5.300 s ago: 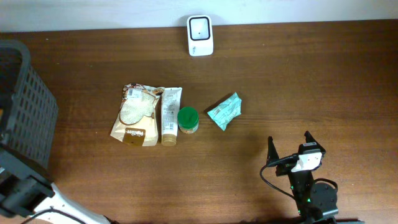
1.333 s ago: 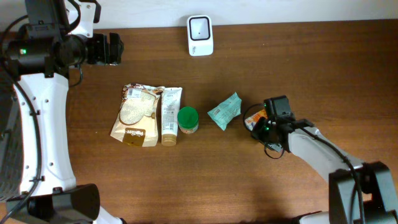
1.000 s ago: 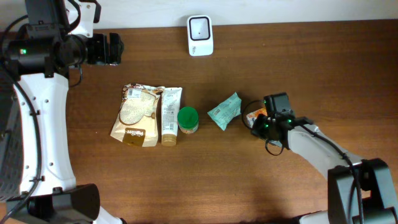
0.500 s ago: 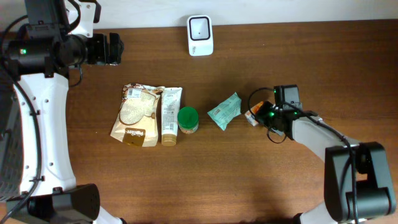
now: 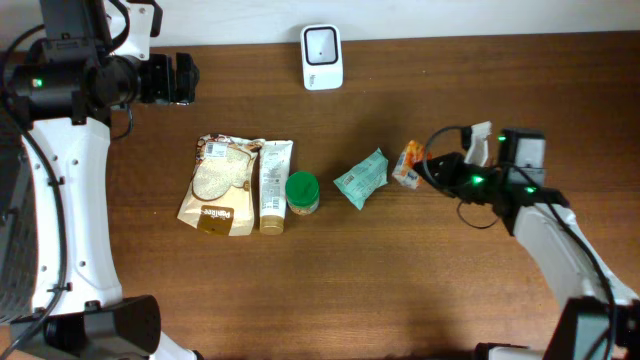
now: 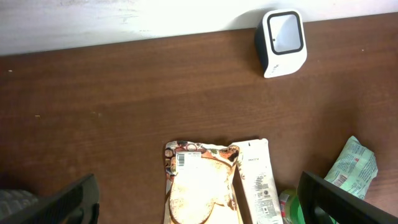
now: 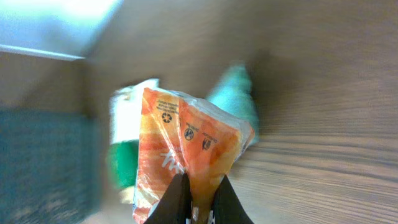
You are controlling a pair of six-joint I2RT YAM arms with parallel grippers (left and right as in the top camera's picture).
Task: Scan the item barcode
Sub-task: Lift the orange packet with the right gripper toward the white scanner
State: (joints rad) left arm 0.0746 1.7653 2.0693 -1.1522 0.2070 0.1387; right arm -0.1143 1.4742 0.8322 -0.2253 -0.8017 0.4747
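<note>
The right gripper [image 7: 194, 200] has its fingers pinched on one edge of the orange packet [image 5: 409, 165], held nearer the robot than the scanner [image 5: 322, 57] and off to its right. The left gripper [image 5: 184, 78], fingers spread wide, hovers well left of the scanner.

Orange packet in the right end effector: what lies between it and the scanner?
Only bare tabletop lies between the orange packet and the scanner in the overhead view.

Mock shop checkout: white barcode scanner [image 5: 322, 57], packaged groceries [image 5: 222, 186], mesh basket [image 5: 12, 250], wooden table [image 5: 330, 290].
</note>
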